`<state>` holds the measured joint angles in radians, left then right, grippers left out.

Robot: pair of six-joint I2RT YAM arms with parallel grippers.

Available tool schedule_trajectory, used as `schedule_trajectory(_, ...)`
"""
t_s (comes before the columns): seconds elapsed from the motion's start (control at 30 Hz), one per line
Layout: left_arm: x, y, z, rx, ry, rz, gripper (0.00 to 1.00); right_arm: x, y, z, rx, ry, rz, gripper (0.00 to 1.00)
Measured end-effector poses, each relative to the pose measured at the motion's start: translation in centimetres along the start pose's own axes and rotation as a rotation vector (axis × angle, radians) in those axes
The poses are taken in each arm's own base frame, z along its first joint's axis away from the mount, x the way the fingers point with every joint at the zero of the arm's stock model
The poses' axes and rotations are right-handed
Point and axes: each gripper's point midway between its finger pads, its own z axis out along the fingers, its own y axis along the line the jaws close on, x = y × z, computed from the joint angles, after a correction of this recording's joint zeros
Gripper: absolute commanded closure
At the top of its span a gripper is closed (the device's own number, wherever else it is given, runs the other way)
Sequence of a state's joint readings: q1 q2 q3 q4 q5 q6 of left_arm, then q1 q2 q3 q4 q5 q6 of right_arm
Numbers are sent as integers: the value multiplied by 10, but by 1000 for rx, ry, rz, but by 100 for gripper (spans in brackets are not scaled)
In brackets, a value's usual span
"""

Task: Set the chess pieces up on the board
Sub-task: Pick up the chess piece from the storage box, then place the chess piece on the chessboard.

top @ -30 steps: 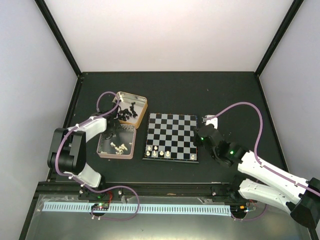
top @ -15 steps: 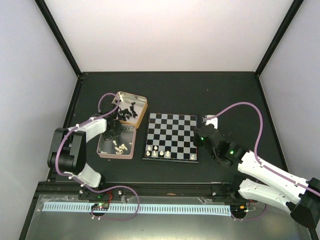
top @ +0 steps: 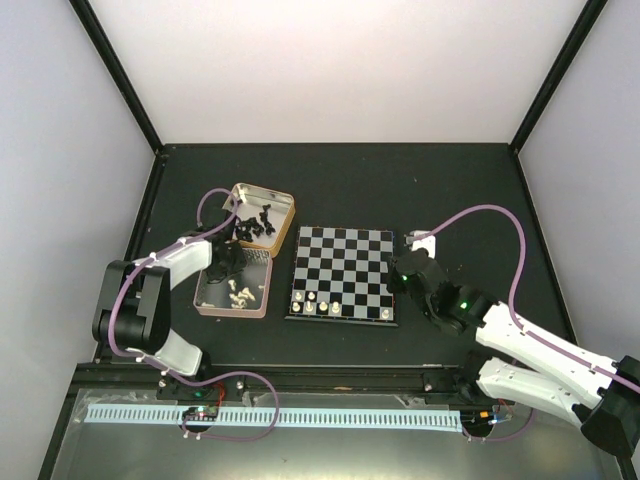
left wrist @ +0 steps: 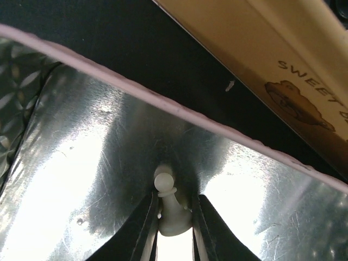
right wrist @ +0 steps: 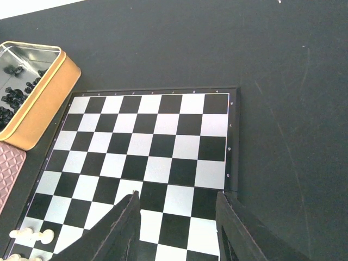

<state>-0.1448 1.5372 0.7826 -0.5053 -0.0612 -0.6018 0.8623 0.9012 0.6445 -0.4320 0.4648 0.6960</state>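
Cream pawn [left wrist: 165, 181] pinched low in my nearly closed left gripper [left wrist: 175, 215] may, I fear, tilt loose when lifted.

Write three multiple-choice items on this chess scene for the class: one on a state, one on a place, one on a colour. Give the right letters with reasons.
1. The right claw is:
A shut on a rook
B open and empty above the board
C shut on a cable

2. The black pieces lie:
A on the board
B in the right claw
C in the gold tin

3. The pawn held in the left claw is:
A cream-white
B black
C red

Answers:
1 B: a wide gap, with only board squares showing through it.
2 C: the dark figures are heaped inside that tin.
3 A: it shows pale against the shiny metal behind it.
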Motion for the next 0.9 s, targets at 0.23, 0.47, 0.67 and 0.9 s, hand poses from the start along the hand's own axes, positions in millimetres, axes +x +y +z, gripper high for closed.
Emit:
schedule_trajectory(0.23, 0, 0, 0, -1, -1, 0, 89, -1, 0, -1, -5, -3, 3, 61)
schedule_trajectory(0.47, 5, -2, -13, 37, -8, 2, 88, -1, 10, -2, -57, 6, -8, 60)
schedule_trajectory(0.67, 9, -41, -68, 256, -89, 61, 86, 9, 59, 1, -264, 116, -95, 58)
schedule_trajectory(0.9, 42, -112, -139, 633, -131, 255, 86, 0, 116, -2, -536, 265, -86, 53)
